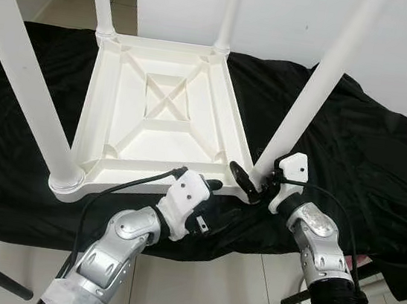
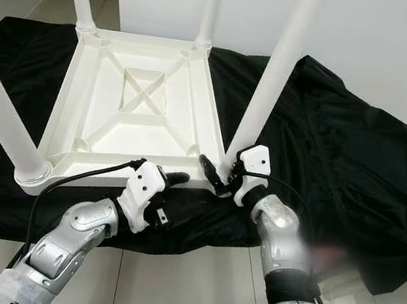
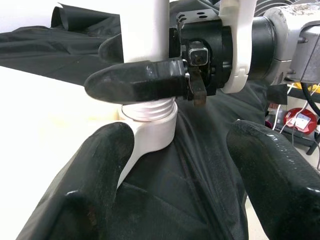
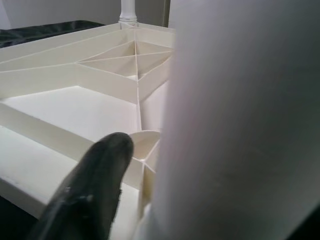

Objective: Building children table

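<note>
Your right gripper point(image 1: 251, 179) stands open around the near right leg point(image 1: 313, 91) at its socket to screw it into the upturned table point(image 1: 165, 109) on the black cloth point(image 1: 368, 159), while your left gripper point(image 1: 210, 190) waits open beside it.

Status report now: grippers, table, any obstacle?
Right gripper open around near-right leg. Left gripper open, beside it. Table upside down on black cloth.
</note>
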Motion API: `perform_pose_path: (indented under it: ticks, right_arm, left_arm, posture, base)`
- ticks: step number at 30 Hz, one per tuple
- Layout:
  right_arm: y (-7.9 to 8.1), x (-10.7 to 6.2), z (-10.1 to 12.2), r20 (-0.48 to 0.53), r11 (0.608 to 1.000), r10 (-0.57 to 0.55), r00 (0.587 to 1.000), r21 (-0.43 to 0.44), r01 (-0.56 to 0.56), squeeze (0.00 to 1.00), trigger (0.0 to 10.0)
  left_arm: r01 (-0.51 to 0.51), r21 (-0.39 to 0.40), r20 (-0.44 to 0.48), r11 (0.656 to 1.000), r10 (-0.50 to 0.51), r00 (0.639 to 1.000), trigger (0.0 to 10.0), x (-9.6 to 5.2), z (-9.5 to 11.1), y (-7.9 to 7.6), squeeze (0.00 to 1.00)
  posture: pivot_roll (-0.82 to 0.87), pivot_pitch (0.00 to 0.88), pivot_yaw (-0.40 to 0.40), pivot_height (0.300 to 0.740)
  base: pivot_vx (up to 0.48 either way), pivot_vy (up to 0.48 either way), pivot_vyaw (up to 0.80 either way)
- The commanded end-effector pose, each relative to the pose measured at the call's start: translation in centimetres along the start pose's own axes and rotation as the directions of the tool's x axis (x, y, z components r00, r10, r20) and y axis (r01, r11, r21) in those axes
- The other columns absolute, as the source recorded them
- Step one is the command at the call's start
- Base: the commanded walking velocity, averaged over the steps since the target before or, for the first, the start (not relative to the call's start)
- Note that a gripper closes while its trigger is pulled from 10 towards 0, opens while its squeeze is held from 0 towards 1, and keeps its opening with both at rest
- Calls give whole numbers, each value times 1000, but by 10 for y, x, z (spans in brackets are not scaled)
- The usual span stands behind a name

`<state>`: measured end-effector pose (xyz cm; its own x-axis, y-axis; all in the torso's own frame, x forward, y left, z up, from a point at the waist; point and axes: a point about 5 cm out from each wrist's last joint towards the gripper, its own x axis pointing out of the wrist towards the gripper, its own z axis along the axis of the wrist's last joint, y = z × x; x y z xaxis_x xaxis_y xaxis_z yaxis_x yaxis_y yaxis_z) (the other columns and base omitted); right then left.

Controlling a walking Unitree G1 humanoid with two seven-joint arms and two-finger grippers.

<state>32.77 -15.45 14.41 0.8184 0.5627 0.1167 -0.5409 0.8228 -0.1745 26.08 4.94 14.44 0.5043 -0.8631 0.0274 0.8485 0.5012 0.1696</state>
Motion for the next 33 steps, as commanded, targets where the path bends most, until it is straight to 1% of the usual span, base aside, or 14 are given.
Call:
perform_pose_path:
  ticks: [1, 7, 8, 9, 13, 18, 20, 21, 22, 23, 25, 27, 31, 33]
  right_arm:
    - [-1, -1, -6, -27, 1000, 30, 999, -6, -30, 0, 0]
    - [-5, -4, -8, -24, 1000, 15, 1000, 16, -15, 0, 157]
    - [-5, -5, -9, -18, 1000, 7, 1000, 26, -7, 0, 3529]
    - [-5, -7, -8, -9, 999, -15, 1000, 49, 16, 0, 10000]
    - [-4, -9, -7, -2, 995, -63, 998, 73, 63, 0, 10000]
    - [2, -9, -7, -27, 962, -260, 965, 85, 261, 0, 10000]
    - [2, -9, -7, -27, 962, -260, 965, 85, 261, 0, 10000]
    - [12, -9, -9, -50, 922, -361, 931, 133, 364, 0, 10000]
    - [12, -9, -9, -50, 922, -361, 931, 133, 364, 0, 10000]
    - [17, -9, -11, -78, 885, -432, 899, 154, 439, 0, 10000]
    - [17, -9, -11, -78, 885, -432, 899, 154, 439, 0, 10000]
    - [28, -11, -16, -136, 803, -552, 823, 180, 569, 0, 10000]
    - [42, -7, -18, -161, 771, -582, 797, 200, 604, 0, 10000]
    - [51, -2, -15, -152, 782, -560, 814, 229, 580, 0, 10000]
  left_arm:
    - [5, 12, -13, 1000, -4, 1000, 10000, 1, -2, -2, 0]
    - [1, 18, -15, 1000, 0, 1000, 10000, 0, -2, -2, 0]
    - [0, 19, -15, 1000, 0, 1000, 10000, 0, -2, -2, 0]
    - [1, 20, -15, 1000, 0, 1000, 10000, 0, -2, -2, 0]
    - [1, 22, -15, 1000, -1, 1000, 10000, 0, -2, -2, 0]
    - [2, 24, -16, 1000, -2, 1000, 10000, 0, -3, -3, 0]
    - [2, 24, -16, 1000, -2, 1000, 10000, 0, -3, -3, 0]
    - [3, 24, -16, 1000, -3, 1000, 10000, 0, -4, -4, 0]
    - [3, 24, -16, 1000, -3, 1000, 10000, 0, -4, -4, 0]
    - [3, 24, -16, 1000, -3, 1000, 10000, 1, -3, -4, 0]
    - [3, 24, -16, 1000, -3, 1000, 10000, 1, -3, -4, 0]
    - [3, 23, -16, 1000, -3, 1000, 10000, 1, -4, -4, 0]
    - [4, 24, -15, 1000, -3, 1000, 10000, 2, -4, -4, 0]
    - [4, 23, -13, 1000, -4, 1000, 10000, 2, -3, -5, 0]
  posture:
    - [-29, 68, -56, 740]
    - [-30, 70, -57, 740]
    - [-32, 72, -56, 740]
    - [-33, 74, -55, 740]
    - [-34, 75, -56, 740]
    - [-42, 79, -54, 740]
    - [-42, 79, -54, 740]
    - [-43, 80, -54, 740]
    - [-43, 80, -54, 740]
    - [-45, 81, -53, 740]
    - [-45, 81, -53, 740]
    - [-46, 81, -54, 740]
    - [-47, 82, -55, 740]
    - [-45, 83, -58, 740]
  base:
    - [0, 0, 0]
    - [0, 0, 0]
    - [0, 0, 0]
    - [0, 0, 0]
    - [0, 0, 0]
    - [0, 0, 0]
    - [0, 0, 0]
    - [0, 0, 0]
    - [0, 0, 0]
    - [0, 0, 0]
    - [0, 0, 0]
    - [0, 0, 0]
    - [0, 0, 0]
    - [0, 0, 0]
